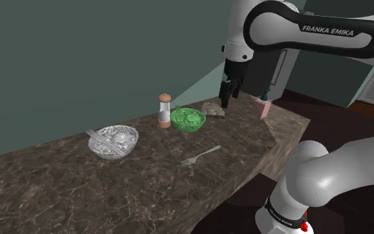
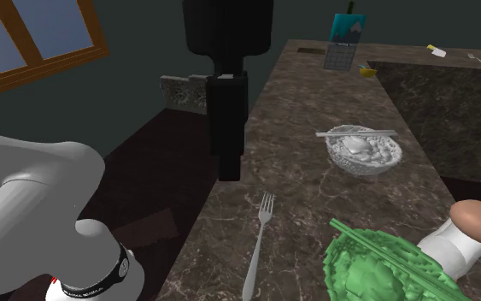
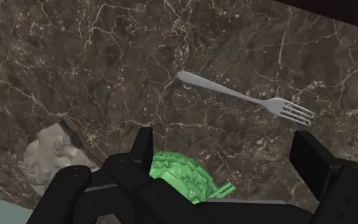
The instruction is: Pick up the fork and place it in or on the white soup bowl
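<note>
A silver fork lies flat on the dark marble counter near its front edge, also seen as the fork and the fork. The whitish, glassy soup bowl stands toward the shoulder view's left, with a thin stick across its rim; it is the bowl in the second exterior view. My black gripper hangs well above the counter, behind the fork and beside a green bowl. In the wrist view its fingers stand apart with nothing between them, so the gripper is open. The gripper hovers high over the counter edge.
A green bowl and a salt shaker stand between the soup bowl and the gripper. A grey lumpy object and a pink bottle sit farther back. The counter edge drops off just past the fork.
</note>
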`<state>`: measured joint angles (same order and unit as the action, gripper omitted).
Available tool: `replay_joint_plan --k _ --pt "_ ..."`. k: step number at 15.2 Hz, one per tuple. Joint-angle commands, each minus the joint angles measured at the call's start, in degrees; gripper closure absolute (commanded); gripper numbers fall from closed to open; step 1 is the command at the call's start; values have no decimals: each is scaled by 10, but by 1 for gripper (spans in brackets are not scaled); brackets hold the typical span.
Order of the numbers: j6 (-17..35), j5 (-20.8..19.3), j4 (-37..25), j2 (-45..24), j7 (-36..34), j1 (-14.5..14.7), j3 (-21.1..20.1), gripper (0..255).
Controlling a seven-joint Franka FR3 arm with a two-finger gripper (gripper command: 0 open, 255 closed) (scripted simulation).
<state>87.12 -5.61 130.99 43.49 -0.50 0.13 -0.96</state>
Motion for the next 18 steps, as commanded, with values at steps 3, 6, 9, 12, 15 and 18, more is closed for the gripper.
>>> replay_joint_plan --k 3,6,9,12,15,18 --pt "42 -1 32 -6 49 20 13 0" --pt "104 -1 76 -20 122 51 33 0" --pt "166 0 114 -40 196 82 52 0" --pt "228 3 148 -65 271 113 70 0" --pt "288 8 177 -95 347 146 88 0" --pt "348 17 202 -130 425 180 105 0"
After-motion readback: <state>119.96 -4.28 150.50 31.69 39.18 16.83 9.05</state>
